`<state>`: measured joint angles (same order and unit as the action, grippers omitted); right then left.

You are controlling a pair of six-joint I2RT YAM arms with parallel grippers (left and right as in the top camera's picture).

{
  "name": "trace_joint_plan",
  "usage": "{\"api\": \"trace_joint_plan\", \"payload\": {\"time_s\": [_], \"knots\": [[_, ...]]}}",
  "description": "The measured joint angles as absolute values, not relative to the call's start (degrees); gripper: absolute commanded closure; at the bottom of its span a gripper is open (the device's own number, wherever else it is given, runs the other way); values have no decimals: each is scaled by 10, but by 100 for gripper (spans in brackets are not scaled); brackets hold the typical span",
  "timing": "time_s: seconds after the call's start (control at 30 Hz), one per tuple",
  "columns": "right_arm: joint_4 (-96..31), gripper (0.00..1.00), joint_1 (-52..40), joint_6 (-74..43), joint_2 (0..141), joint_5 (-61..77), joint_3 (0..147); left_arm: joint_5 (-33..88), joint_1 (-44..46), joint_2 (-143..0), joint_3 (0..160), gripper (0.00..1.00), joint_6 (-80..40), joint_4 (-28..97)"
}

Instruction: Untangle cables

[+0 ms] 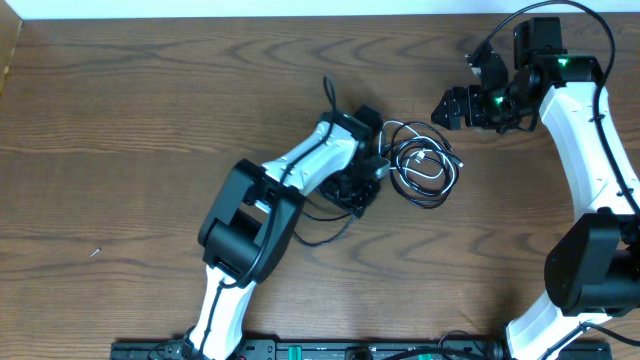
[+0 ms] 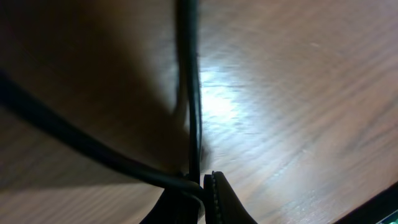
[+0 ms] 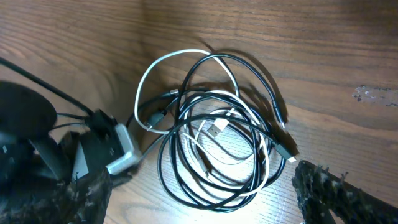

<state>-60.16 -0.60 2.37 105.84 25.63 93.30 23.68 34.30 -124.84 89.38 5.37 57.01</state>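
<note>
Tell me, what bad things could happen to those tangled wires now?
1. The left gripper seems to pinch the black cable, whose loops wind through the white cable, so a pull might drag both along or tighten the tangle.
2. The right gripper is open and apart from the cables, so nothing holds the white cable back.
3. A plug lies inside the loops and could snag.

This looks like a robotics lab bench: a wood-grain table (image 1: 120, 120) with a left arm (image 1: 300, 165) and a right arm (image 1: 585, 130), both white and black, rising from a black rail (image 1: 330, 351) with green lights along the table's near edge.
</note>
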Motion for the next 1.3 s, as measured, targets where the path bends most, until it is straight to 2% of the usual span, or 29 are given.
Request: {"api": "trace_joint_plan", "payload": {"time_s": [0.17,0.37,0.57,0.9,1.3], "knots": [[-597,10,-6,24,1058,259,933,237,302,-1215,900,93,32,560],[-579,11,-6,24,1058,288,933,237,258,-1069,912,92,-6,512],[-555,14,-22,23,1058,317,933,237,252,-962,924,93,-28,478],[-510,17,-101,-29,1058,327,933,237,253,-929,924,93,-74,418],[-488,21,-143,-83,1065,206,933,237,248,-915,924,93,-95,399]]}}
